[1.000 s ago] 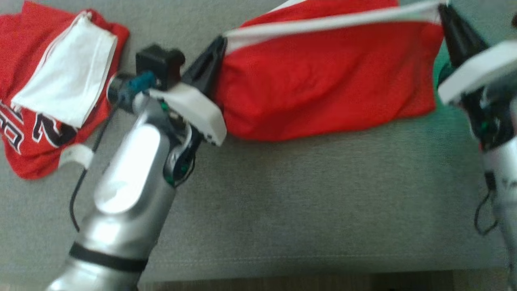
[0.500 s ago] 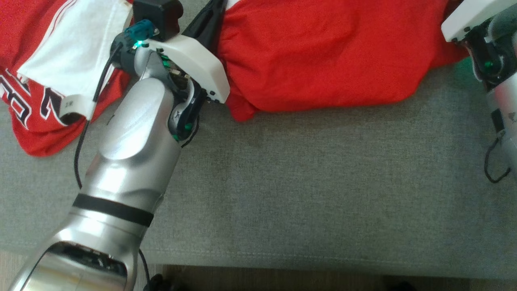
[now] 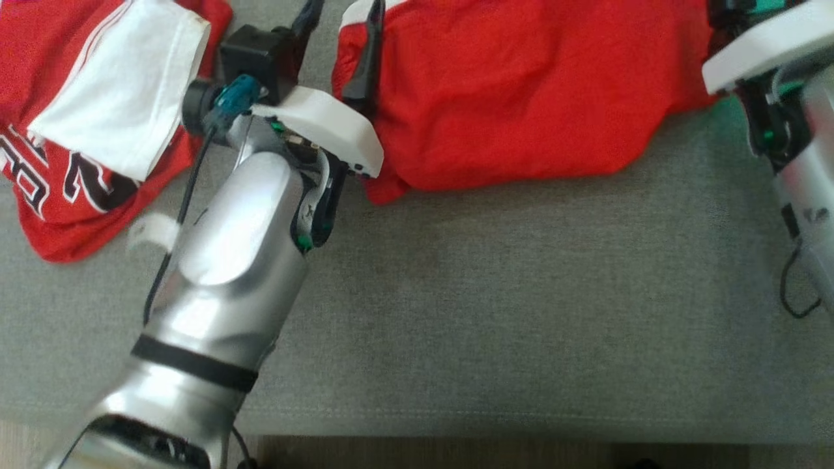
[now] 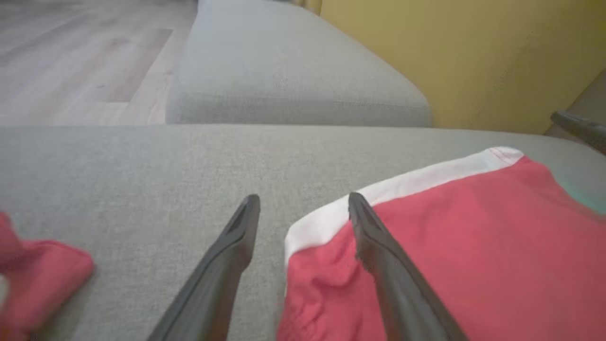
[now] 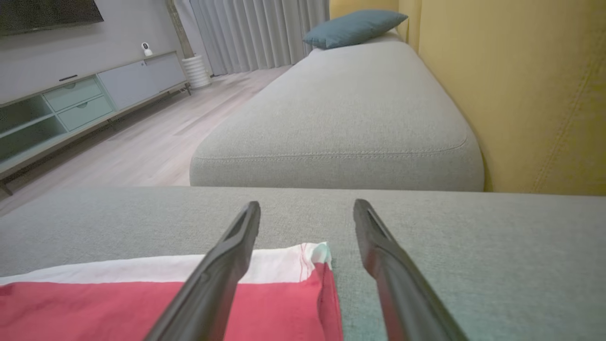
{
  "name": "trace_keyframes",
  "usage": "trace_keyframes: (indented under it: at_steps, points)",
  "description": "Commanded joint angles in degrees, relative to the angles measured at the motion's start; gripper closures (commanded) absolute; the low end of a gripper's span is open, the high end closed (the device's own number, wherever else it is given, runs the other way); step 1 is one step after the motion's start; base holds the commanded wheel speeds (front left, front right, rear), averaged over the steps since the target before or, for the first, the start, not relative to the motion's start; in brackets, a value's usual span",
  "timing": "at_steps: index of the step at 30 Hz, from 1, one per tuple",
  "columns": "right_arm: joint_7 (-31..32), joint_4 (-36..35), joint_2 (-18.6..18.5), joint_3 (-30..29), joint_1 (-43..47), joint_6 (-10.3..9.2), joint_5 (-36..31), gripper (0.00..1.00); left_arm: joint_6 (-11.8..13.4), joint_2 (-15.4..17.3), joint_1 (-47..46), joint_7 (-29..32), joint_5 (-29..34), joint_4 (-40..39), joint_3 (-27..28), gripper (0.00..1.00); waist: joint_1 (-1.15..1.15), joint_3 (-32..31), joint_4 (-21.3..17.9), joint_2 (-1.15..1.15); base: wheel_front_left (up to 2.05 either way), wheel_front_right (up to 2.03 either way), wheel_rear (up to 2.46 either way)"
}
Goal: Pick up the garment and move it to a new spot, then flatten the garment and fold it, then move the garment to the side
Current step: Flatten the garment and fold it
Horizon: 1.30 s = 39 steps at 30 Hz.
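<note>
You have the red cloth garment (image 3: pixel 521 98) with a white band along one edge lying on the grey woven sofa cushion (image 3: pixel 488 312), towards its far side and between your two arms. It is down on the cushion, loosely wrinkled, with its lower left corner bunched.

Your left gripper (image 3: pixel 339 26) is at the garment's left end, its two long dark fingers spread apart with nothing clamped between them. In the left wrist view, the left gripper (image 4: pixel 304 199) straddles the banded corner of the garment (image 4: pixel 473 246): one finger lies over the white band, the other over bare cushion (image 4: pixel 142 166). Whether that finger touches the cloth you cannot tell.

Your right gripper (image 5: pixel 307 204) is spread wide too and grips nothing. It sits at the other banded corner of the garment (image 5: pixel 118 312), with one finger crossing the white band and the other over bare cushion (image 5: pixel 473 237).

A second red jersey with a white panel and dark numerals (image 3: pixel 65 195) lies crumpled at the cushion's left, apart from the garment, with your silver left forearm (image 3: pixel 228 260) between them.

Past the fingers you see another grey seat cushion (image 5: pixel 341 109), a yellow backrest (image 5: pixel 521 94), a teal pillow (image 5: pixel 352 27) and pale wooden floor (image 4: pixel 71 61)
</note>
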Motion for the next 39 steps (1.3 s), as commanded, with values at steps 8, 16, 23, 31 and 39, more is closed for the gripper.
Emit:
trace_keyframes:
  at_steps: [8, 16, 23, 31, 39]
  points:
    - [-0.7, -17.7, 1.1, -12.9, 15.0, 0.39, -8.7, 0.0, 5.0, 3.7, 10.3, -0.7, 9.6, -21.3, 9.8, 0.0, 0.0, -3.7, -2.9, 0.0, 0.0, 0.0, 0.0]
    - [0.1, -28.6, 5.0, -20.1, 31.2, 0.39, -15.1, 0.0, 6.5, 6.8, 22.3, -0.7, 13.8, -29.6, 15.4, 0.0, 0.0, -8.8, -5.0, 0.0, 0.0, 0.0, 0.0]
    - [4.1, -36.4, 8.4, -24.0, 41.4, 0.39, -17.8, 0.0, 6.8, 7.0, 30.7, -0.7, 13.9, -31.3, 17.7, 0.0, 0.0, -11.9, -5.9, 0.0, 0.0, 0.0, 0.0]
    - [7.6, -42.8, 10.7, -25.8, 47.2, 0.39, -19.8, 0.0, 6.5, 6.4, 35.0, -0.7, 14.2, -31.4, 19.3, 0.0, 0.0, -13.3, -6.6, 0.0, 0.0, 0.0, 0.0]
    - [9.6, -45.7, 11.6, -26.7, 48.8, 0.39, -20.6, 0.0, 5.7, 5.6, 35.7, -0.7, 14.6, -31.2, 20.5, 0.0, 0.0, -13.8, -6.7, 0.0, 0.0, 0.0, 0.0]
